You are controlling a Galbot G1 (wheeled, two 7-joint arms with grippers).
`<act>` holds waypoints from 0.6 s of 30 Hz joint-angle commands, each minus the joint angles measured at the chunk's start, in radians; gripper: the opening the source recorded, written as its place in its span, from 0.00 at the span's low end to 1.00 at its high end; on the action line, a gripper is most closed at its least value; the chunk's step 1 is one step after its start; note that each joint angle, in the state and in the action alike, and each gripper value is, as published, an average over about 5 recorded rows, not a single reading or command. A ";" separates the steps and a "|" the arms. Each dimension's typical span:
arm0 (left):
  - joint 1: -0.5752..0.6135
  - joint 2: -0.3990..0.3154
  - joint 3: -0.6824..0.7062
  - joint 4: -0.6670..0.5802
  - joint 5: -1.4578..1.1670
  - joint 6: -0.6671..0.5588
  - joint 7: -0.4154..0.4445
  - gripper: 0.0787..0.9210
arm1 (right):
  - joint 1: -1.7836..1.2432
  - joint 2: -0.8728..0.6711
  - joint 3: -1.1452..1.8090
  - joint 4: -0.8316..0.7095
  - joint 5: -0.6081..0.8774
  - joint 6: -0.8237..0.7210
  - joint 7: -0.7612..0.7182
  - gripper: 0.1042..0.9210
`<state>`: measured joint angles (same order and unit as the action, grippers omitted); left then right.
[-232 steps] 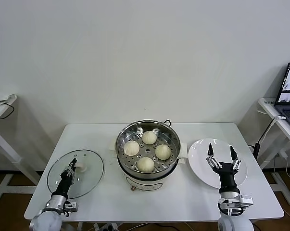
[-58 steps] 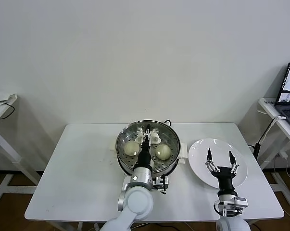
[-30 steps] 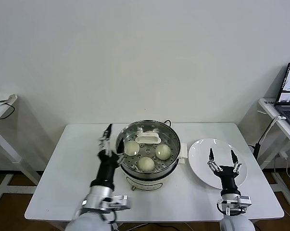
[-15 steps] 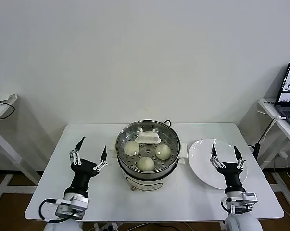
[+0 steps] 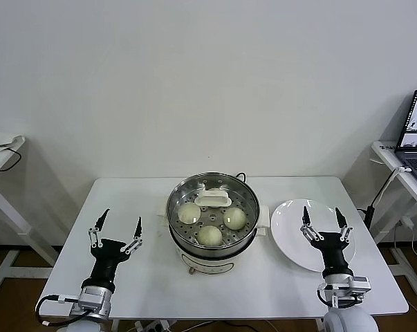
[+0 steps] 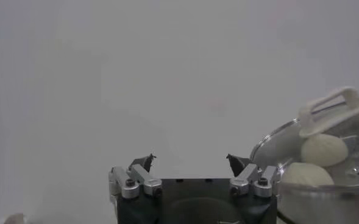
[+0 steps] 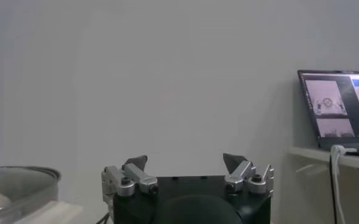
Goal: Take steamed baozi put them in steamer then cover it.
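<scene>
White tabletop and a bare wall frame the scene; the left gripper, fingers spread wide and holding nothing, has drawn back from the steamer to the table's left side, pointing level toward the wall; the cover now sits on the pot over the steamed baozi, so the task looks complete; the right gripper hovers wide open over the white plate, likewise about level.

Between my two end effectors sits the round shiny stainless-steel steamer, its clear glass cover with white handle seated on top, cream-white domed baozi visible beneath.
</scene>
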<state>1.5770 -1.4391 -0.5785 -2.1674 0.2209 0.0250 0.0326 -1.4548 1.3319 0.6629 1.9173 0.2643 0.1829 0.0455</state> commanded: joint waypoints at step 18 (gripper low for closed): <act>0.026 0.004 -0.013 0.021 -0.076 -0.037 0.016 0.88 | -0.017 0.002 0.001 0.026 -0.014 -0.021 0.002 0.88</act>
<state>1.5978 -1.4377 -0.5892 -2.1515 0.1587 -0.0047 0.0474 -1.4685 1.3342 0.6631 1.9382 0.2519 0.1653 0.0455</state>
